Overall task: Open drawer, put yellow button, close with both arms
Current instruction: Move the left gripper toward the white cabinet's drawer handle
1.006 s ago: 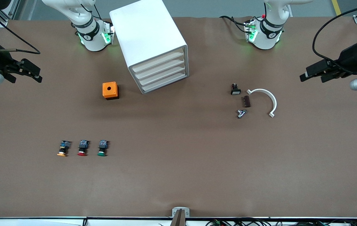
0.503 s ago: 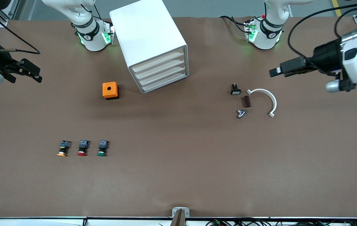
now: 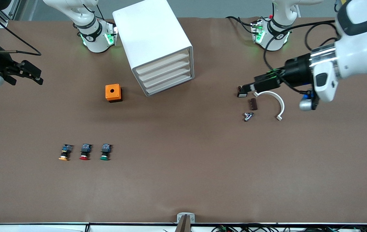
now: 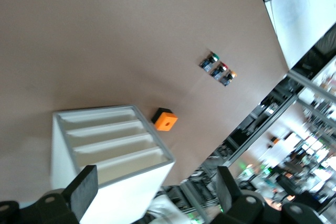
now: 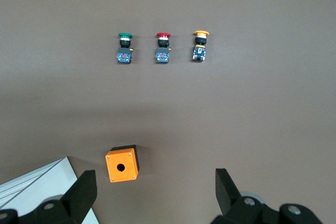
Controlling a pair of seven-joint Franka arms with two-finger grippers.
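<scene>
The white cabinet [image 3: 153, 38] stands near the right arm's base, and its uppermost drawer [image 3: 163, 62] is shut like the three below it. The cabinet also shows in the left wrist view [image 4: 123, 195]. The yellow button [image 3: 64, 153] lies on the table well nearer the front camera than the cabinet, at the right arm's end of a row of three; it also shows in the right wrist view [image 5: 200, 45] and the left wrist view [image 4: 230, 78]. My left gripper [image 3: 246, 87] is open and empty over the small parts toward the left arm's end. My right gripper [image 3: 30, 75] is open and empty, waiting at the right arm's end.
A red button [image 3: 85, 152] and a green button [image 3: 105, 152] lie beside the yellow one. An orange cube box [image 3: 113, 92] with a hole sits beside the cabinet. Under the left gripper lie a black switch [image 3: 242, 93], a brown piece [image 3: 253, 104], a metal part [image 3: 248, 116] and a white curved piece [image 3: 276, 100].
My left arm has swung in from the table's edge toward the middle, so its gripper is now over the small parts. My right arm and the objects have not moved.
</scene>
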